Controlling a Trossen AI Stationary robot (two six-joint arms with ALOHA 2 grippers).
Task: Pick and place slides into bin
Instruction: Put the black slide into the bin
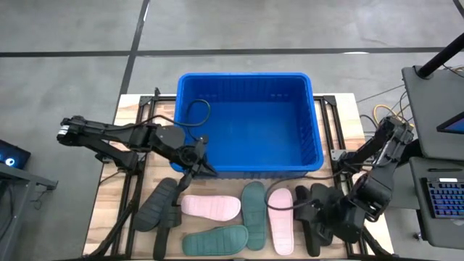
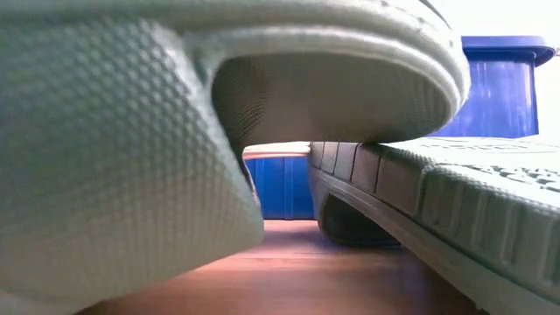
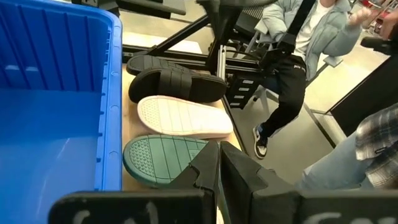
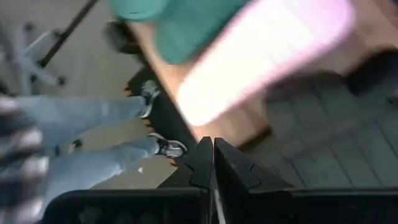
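The left claw (image 1: 205, 168) is pinched fully together with nothing between its fingers, hanging just off the blue bin (image 1: 246, 81) at the bin's seven o'clock corner, above the near end of a pale pink slide (image 1: 210, 207). The right claw (image 1: 316, 219) is likewise pressed together and empty, held well up at the worktop's (image 1: 123, 190) five o'clock side, above the black slides (image 1: 319, 217).

From the left claw outward: at its seven o'clock lies a charcoal slide (image 1: 156, 204), angled toward the worktop's edge. The pale pink slide lies flat, crosswise, at the claw's six o'clock. Beyond it, a dark green slide (image 1: 214, 240) lies near the worktop's front edge, touching a second green one (image 1: 254, 214) that stands lengthwise. Just beside that, at three o'clock, lies the other pink slide (image 1: 280, 211), sole up, next to the black pair.

The bin fills the worktop's twelve o'clock half; no slides show inside it.

In the left wrist view, a seated person (image 3: 298, 56) shows beyond the worktop.
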